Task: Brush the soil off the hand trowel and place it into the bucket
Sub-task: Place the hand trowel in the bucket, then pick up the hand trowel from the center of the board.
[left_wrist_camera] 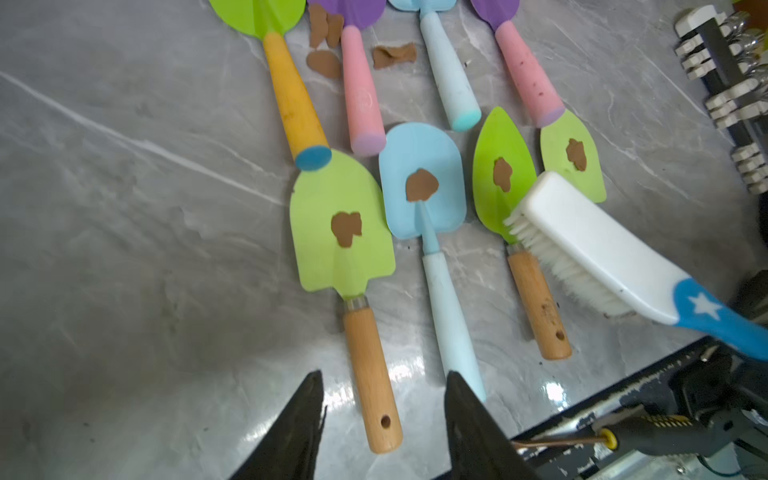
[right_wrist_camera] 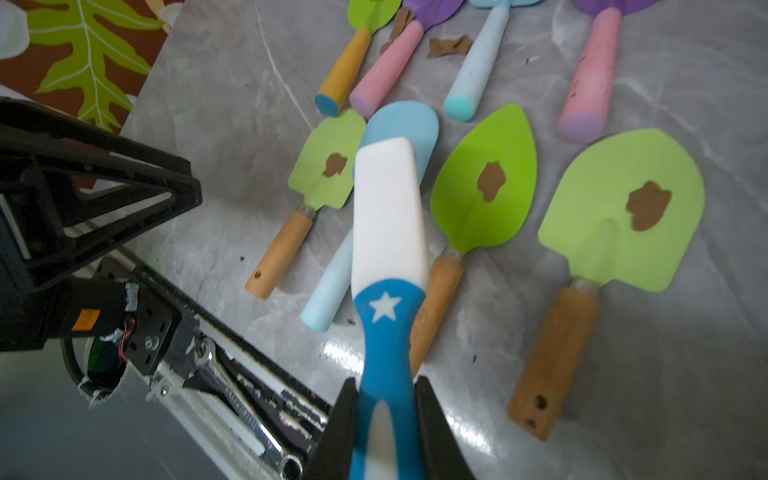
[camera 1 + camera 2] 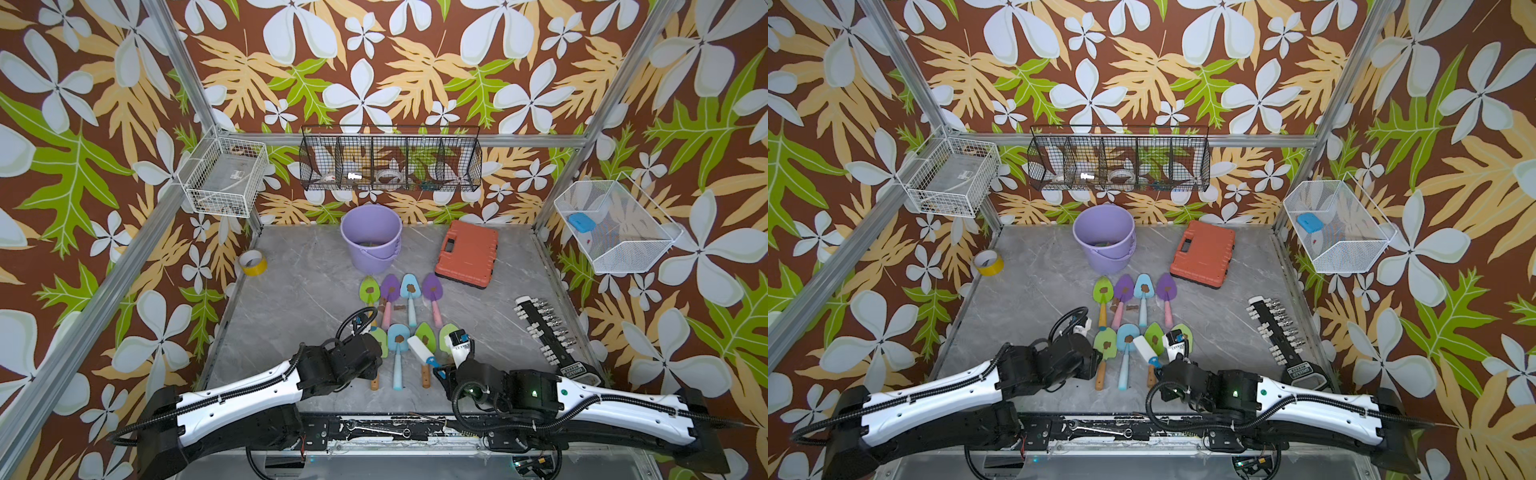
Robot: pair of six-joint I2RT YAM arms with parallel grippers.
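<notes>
Your left gripper [image 1: 384, 419] hangs low over the near part of the table [image 1: 124, 208]. Its black fingers [image 1: 299, 424] are spread to either side of the wooden handle of the light-green trowel [image 1: 324, 257], and bare table shows between each finger and the wood. That trowel lies flat as the leftmost of the near row, blade pointing far, with a brown blob of soil [image 1: 346, 228] in the middle of the blade. To its right lie the blue trowel [image 1: 419, 149], the pointed green trowel [image 1: 490, 137] and a second light-green trowel [image 2: 615, 249], each with its own blob. Your right gripper [image 2: 386, 415] is pinching the blue, star-marked handle of the brush [image 2: 388, 212]. The white head reaches out above the blue and pointed green trowels, with its bristles [image 1: 540, 249] at the pointed one's neck. You cannot tell whether they touch it. Loose brown pieces [image 1: 394, 55] lie on the table between the handles of the far row of four trowels [image 3: 409, 294]. The bucket [image 3: 368, 255] stands upright at the far middle of the table, just beyond that far row and well apart from the light-green trowel. An orange case [image 3: 467, 253] lies to its right.
</notes>
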